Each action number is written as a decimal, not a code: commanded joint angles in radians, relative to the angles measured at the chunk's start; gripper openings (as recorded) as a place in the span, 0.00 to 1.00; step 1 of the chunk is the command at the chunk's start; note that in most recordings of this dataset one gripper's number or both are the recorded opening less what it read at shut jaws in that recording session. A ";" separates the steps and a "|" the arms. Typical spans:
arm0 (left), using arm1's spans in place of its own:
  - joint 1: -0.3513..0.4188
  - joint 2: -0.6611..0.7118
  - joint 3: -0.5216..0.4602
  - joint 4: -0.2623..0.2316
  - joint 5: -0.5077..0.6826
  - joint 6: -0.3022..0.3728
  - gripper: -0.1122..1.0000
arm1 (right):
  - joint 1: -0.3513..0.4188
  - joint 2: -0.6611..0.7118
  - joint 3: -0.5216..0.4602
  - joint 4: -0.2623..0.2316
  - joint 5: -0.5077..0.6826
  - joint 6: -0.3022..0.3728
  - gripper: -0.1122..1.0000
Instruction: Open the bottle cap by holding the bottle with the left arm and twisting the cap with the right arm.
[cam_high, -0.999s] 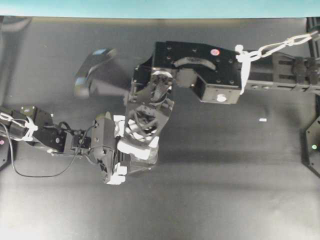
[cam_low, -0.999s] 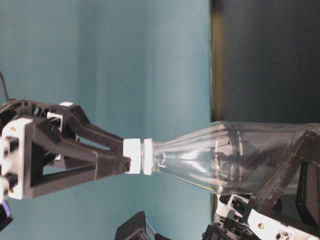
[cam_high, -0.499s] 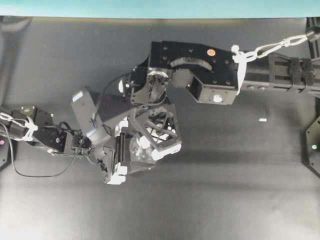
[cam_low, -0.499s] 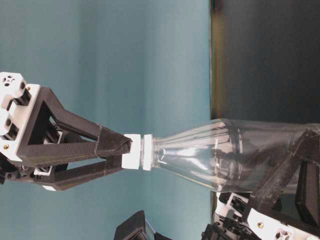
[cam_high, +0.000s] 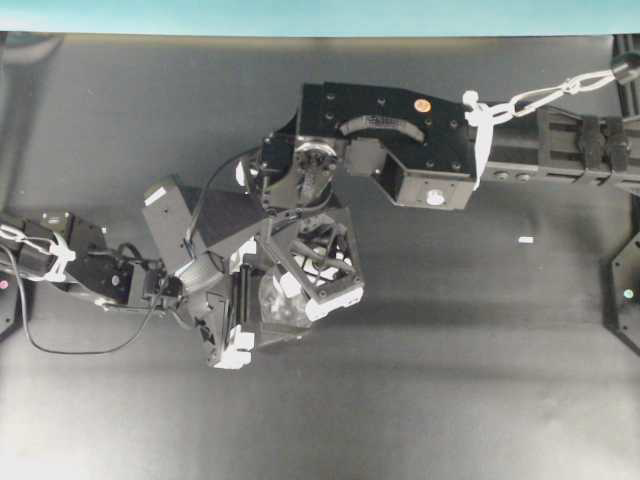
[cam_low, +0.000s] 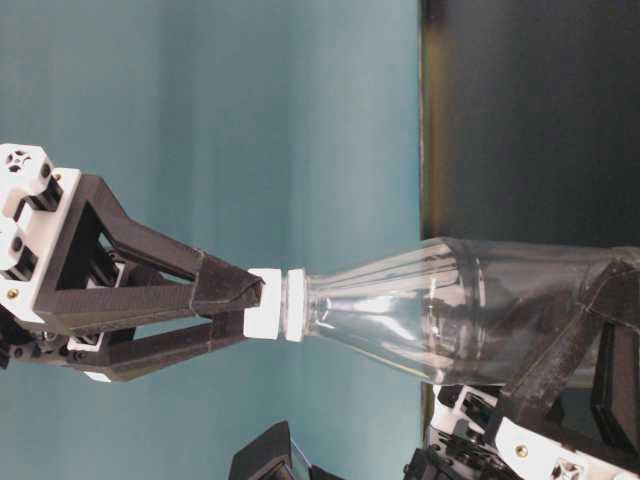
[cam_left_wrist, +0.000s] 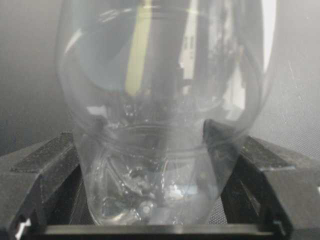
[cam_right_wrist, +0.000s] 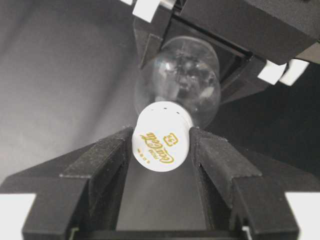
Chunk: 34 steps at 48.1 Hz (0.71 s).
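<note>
The clear bottle (cam_low: 450, 320) stands upright on the black table, its lower body clamped between the fingers (cam_left_wrist: 45, 165) of my left gripper (cam_left_wrist: 159, 147), which is shut on it. From overhead only a glint of the bottle (cam_high: 272, 312) shows beside the left gripper (cam_high: 240, 322), under my right gripper (cam_high: 312, 278). The white bottle cap (cam_right_wrist: 161, 139), with gold lettering on top, is pinched from both sides by my right gripper (cam_right_wrist: 161, 146). At table level the cap (cam_low: 264, 304) sits against the neck ring, held by the right gripper's fingertips (cam_low: 235, 290).
A tiny white scrap (cam_high: 525, 240) lies on the black table in front of the right arm's forearm. The right arm's boxy wrist block (cam_high: 390, 130) hangs over the middle of the table. A teal wall (cam_high: 320, 15) runs along the far edge.
My right gripper rolled around the cap early in the last second, turning its fingers to a new angle, then stayed still. The bottle and left gripper have not moved.
</note>
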 joint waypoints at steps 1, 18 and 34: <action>0.000 -0.009 -0.003 0.002 0.003 -0.005 0.83 | 0.018 -0.012 0.003 0.003 -0.003 0.020 0.45; 0.000 -0.008 -0.009 0.002 0.015 -0.009 0.83 | 0.032 -0.060 0.037 -0.072 -0.074 0.032 0.80; -0.002 -0.011 -0.011 0.002 0.015 -0.011 0.83 | 0.074 -0.173 0.017 -0.212 -0.074 0.347 0.82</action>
